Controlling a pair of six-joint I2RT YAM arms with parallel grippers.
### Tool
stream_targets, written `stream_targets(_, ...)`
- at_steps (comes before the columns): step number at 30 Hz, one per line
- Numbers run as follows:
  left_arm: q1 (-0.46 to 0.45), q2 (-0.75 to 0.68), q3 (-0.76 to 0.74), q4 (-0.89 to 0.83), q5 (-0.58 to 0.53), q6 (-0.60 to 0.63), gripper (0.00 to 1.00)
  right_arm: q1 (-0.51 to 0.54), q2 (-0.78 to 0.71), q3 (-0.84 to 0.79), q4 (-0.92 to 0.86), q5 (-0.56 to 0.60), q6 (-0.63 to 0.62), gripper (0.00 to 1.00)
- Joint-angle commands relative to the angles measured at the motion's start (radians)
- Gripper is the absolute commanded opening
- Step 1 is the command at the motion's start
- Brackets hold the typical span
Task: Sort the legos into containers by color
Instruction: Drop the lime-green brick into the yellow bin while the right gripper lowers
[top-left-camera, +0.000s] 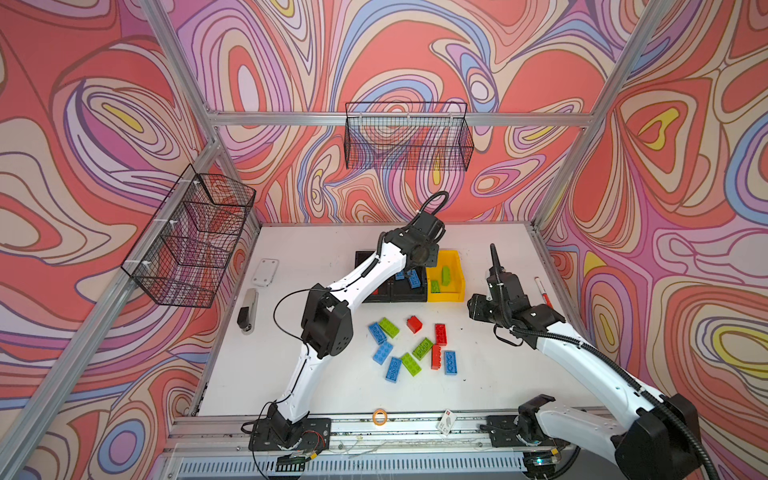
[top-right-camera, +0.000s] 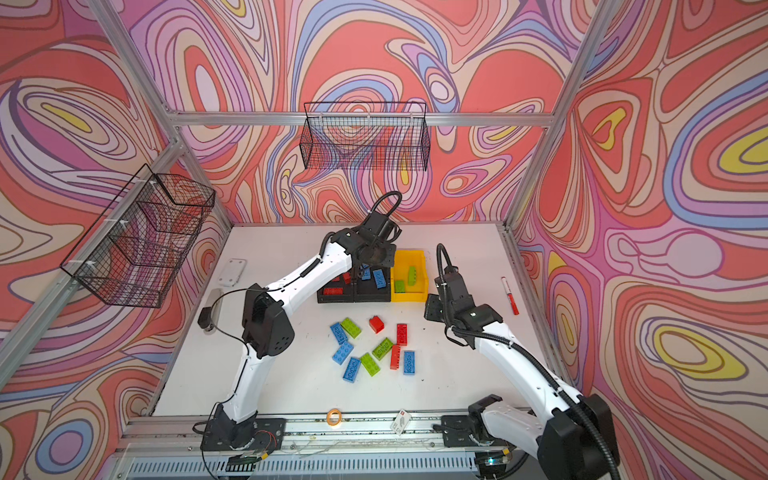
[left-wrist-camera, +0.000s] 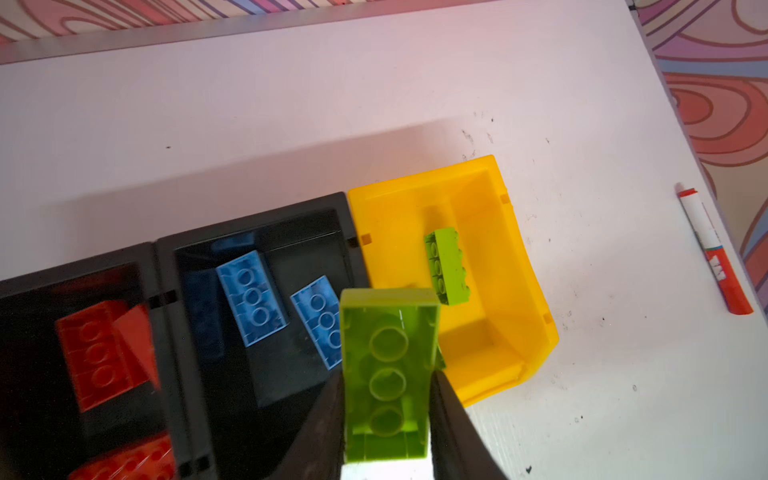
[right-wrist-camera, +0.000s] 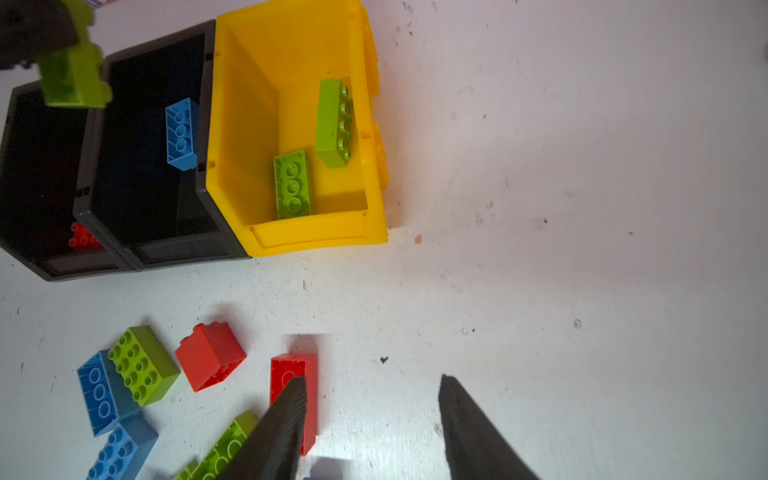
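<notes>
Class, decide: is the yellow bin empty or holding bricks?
Holds bricks: inside the yellow bin a green brick lies flat; a second green brick rests on its side.

White arms (top-left-camera: 365, 270), apparently ribbed black fingers (right-wrist-camera: 282, 428)

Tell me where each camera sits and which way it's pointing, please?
Top views: a stereo pair high above the front edge, looking down on the table and loose legos; left arm and right arm both show.
Left wrist: on the left arm, looking down past the left gripper, shut on a green lego, into the bins.
Right wrist: on the right arm, looking down past the open right gripper at table and loose legos.
Shared: both wrist views show the yellow bin.
</notes>
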Motion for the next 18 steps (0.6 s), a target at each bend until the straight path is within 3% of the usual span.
stream_targets(1,-0.011,0.054,0.079,-0.032,0.037,0.034,0.35,-0.005,-0.044,-0.036,-0.051,-0.041,0.042,0.56)
stream_targets(6,-0.02,0.131,0.123,0.023,0.08,0.035,0.43,-0.003,-0.05,-0.058,-0.073,-0.095,0.053,0.57)
stream_targets(10,-0.031,0.167,0.164,0.017,0.098,0.033,0.56,0.01,-0.065,-0.082,-0.078,-0.118,0.063,0.58)
stream_targets(13,-0.033,0.143,0.16,0.028,0.085,0.035,0.67,0.028,-0.066,-0.095,-0.095,-0.13,0.075,0.58)
stream_targets(18,-0.025,0.023,0.071,0.054,0.022,0.049,0.7,0.135,-0.07,-0.126,-0.12,-0.112,0.135,0.58)
